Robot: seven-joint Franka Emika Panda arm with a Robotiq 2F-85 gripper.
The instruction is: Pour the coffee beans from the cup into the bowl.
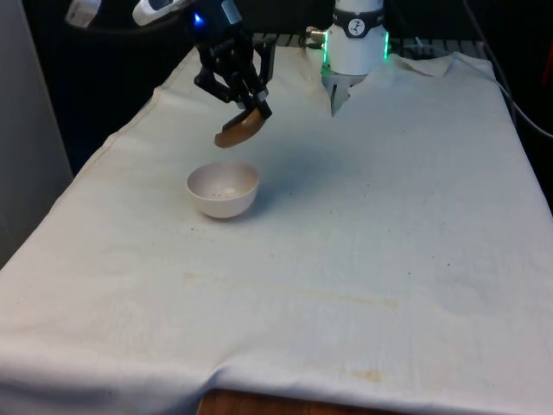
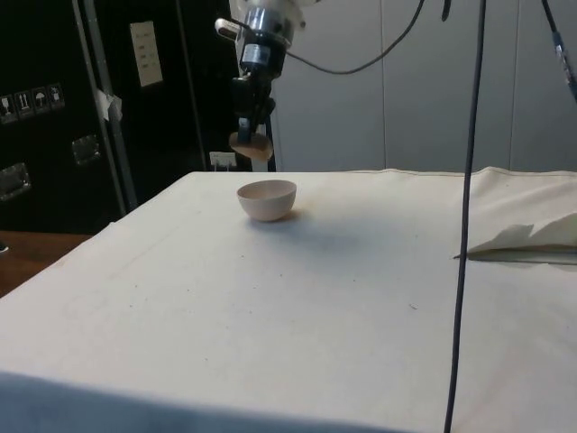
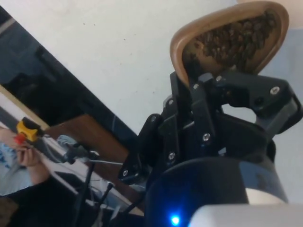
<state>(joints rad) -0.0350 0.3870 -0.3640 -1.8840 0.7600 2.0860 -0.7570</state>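
A brown cup (image 1: pixel 238 130) hangs tilted in the air, my gripper (image 1: pixel 249 105) shut on its rim. It sits just above and slightly behind the white bowl (image 1: pixel 223 189), which stands on the cloth at the front view's left. In the wrist view the cup (image 3: pixel 232 38) is full of dark coffee beans (image 3: pixel 236 40) and leans over, with the black fingers (image 3: pixel 208 90) clamped on its edge. From the side, the cup (image 2: pixel 250 144) hovers above the bowl (image 2: pixel 267 199) with a clear gap between them. The bowl's inside looks almost bare.
The white cloth (image 1: pixel 363 259) covers the whole table, with a fold near the robot base (image 1: pixel 356 43). A person's hand with a yellow and red object (image 3: pixel 23 137) is beyond the table edge in the wrist view. A black cable (image 2: pixel 464 216) hangs in front of the side camera.
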